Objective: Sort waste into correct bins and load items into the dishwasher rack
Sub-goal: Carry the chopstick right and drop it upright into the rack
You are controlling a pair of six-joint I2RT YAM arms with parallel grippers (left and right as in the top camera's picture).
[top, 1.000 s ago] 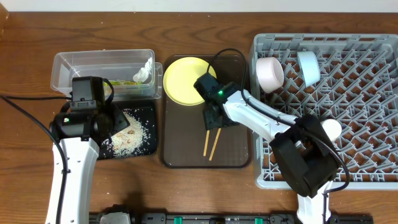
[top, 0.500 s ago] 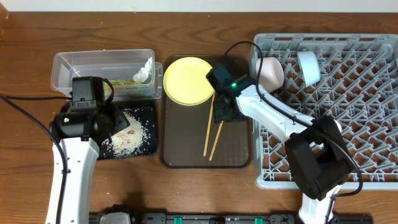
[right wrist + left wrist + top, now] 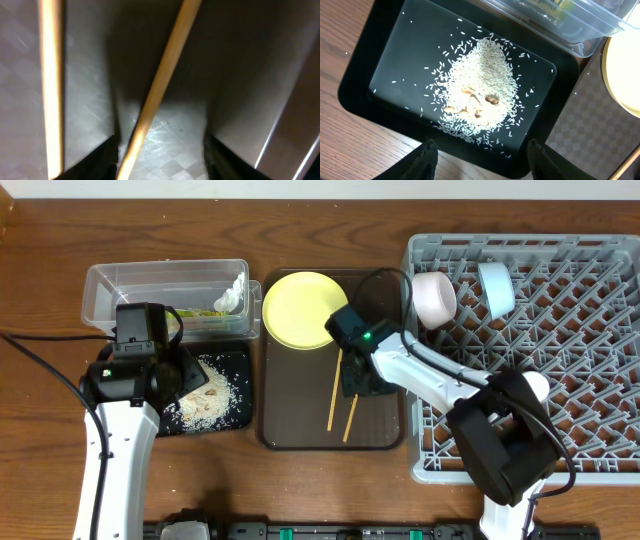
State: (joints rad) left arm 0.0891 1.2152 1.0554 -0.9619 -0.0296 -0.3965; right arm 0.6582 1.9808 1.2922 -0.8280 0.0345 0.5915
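Observation:
Two wooden chopsticks (image 3: 333,395) lie on the brown tray (image 3: 300,435), in front of the yellow plate (image 3: 298,308). My right gripper (image 3: 357,380) is low over them and open. In the right wrist view (image 3: 162,160) one chopstick (image 3: 160,85) runs between its fingers, close to the left one, and the other (image 3: 50,85) lies outside. My left gripper (image 3: 185,380) is open over the left part of the black tray (image 3: 365,75), which holds rice scraps (image 3: 480,95). The clear tub (image 3: 130,285) holds the wrapper (image 3: 200,310) and tissue (image 3: 233,295).
The grey rack (image 3: 560,420) stands at the right with a white bowl (image 3: 435,297), a light blue bowl (image 3: 495,288) and a pale cup (image 3: 533,385) in it. The tub's corner (image 3: 590,40) overhangs the black tray. My right arm crosses the rack's left edge.
My right gripper swung right, then came forward and down over the chopsticks. The right-hand chopstick shifted slightly. The left arm has not moved.

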